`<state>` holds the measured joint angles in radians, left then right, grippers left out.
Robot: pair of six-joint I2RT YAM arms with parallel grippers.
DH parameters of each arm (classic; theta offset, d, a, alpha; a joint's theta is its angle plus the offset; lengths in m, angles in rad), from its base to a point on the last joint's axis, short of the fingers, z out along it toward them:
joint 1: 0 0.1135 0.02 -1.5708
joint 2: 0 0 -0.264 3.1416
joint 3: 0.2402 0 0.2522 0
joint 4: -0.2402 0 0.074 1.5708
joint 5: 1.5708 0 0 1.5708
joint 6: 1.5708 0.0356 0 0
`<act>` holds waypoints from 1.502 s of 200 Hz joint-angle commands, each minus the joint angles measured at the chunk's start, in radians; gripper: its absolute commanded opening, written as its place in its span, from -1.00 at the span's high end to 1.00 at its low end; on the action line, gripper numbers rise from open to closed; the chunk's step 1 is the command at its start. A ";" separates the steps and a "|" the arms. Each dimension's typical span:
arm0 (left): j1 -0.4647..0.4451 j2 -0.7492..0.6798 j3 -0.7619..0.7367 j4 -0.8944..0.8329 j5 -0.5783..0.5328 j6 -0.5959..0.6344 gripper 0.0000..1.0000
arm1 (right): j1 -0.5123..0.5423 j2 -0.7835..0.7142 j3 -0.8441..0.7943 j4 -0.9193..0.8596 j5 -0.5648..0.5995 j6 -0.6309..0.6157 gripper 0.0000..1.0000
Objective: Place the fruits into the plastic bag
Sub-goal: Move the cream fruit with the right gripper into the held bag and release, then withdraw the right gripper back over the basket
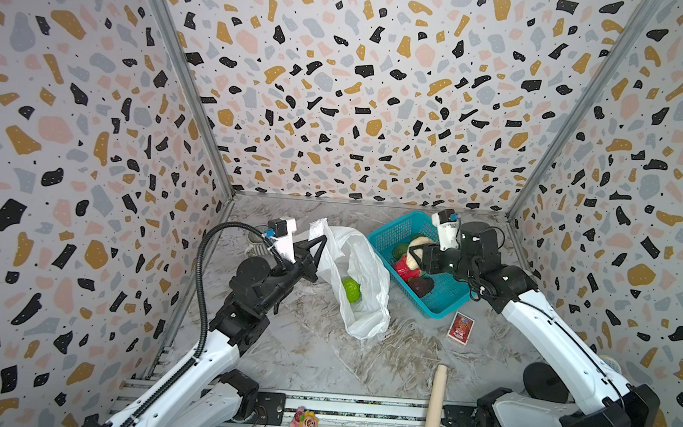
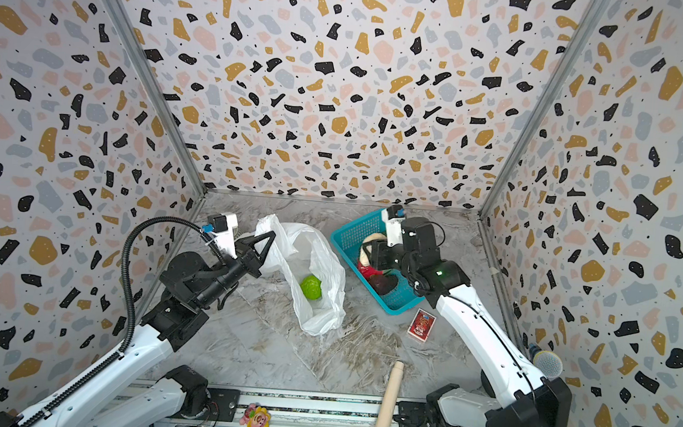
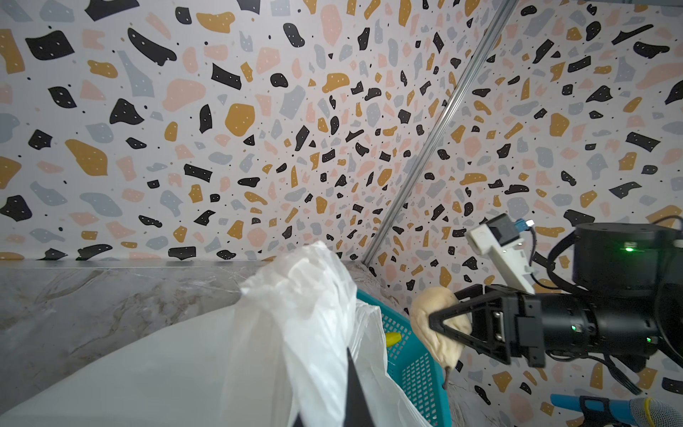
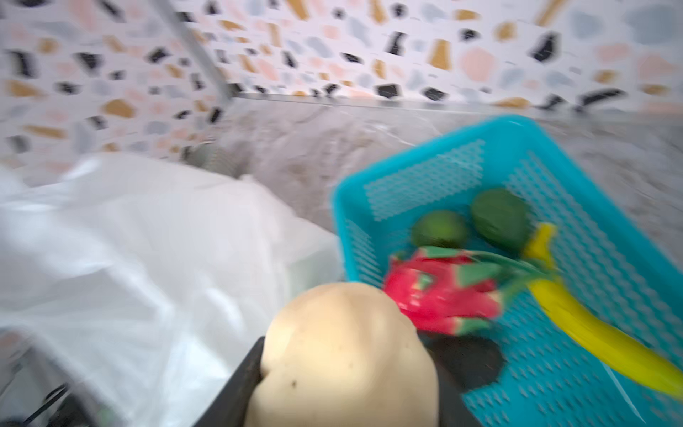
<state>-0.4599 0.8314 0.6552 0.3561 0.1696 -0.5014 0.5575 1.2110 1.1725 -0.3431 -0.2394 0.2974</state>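
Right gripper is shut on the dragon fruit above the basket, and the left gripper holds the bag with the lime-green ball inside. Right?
One slip: the right gripper grips the cream lumpy piece, not the dragon fruit, which lies in the basket, as the right wrist view shows. The left gripper does hold the plastic bag, lime-green ball inside.

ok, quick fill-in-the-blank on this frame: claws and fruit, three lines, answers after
1. The left claw is shut on the edge of the plastic bag; the one fruit visible inside is a bumpy ball coloured ____.
2. The right claw is shut on a lumpy piece coloured ____.
3. The dragon fruit lies in the teal mesh ____.

Missing words: lime-green; cream; basket.
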 commanded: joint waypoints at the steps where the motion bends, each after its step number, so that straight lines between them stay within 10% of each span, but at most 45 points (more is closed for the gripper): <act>1: -0.014 0.007 0.048 0.000 -0.023 -0.014 1.00 | 0.122 -0.016 0.039 0.106 -0.162 -0.053 0.25; 49: -0.030 0.006 0.063 -0.023 -0.042 -0.011 1.00 | 0.292 0.091 0.081 0.185 -0.185 -0.087 0.22; 158: -0.036 -0.010 0.117 -0.131 0.066 -0.098 1.00 | 0.183 0.593 0.452 -0.077 0.075 -0.021 0.16; 208: -0.036 -0.005 0.084 -0.112 0.028 -0.140 1.00 | 0.170 0.724 0.536 -0.103 0.083 -0.014 -0.19; 243: -0.036 -0.005 0.090 -0.151 -0.050 -0.141 1.00 | 0.159 0.723 0.536 -0.113 0.104 -0.022 -0.73; 300: -0.036 0.023 0.087 -0.140 -0.084 -0.168 1.00 | 0.144 0.527 0.375 -0.030 0.017 -0.072 -0.82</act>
<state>-0.4931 0.8520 0.7467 0.1802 0.1085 -0.6537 0.7120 1.8954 1.6123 -0.4149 -0.1730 0.2554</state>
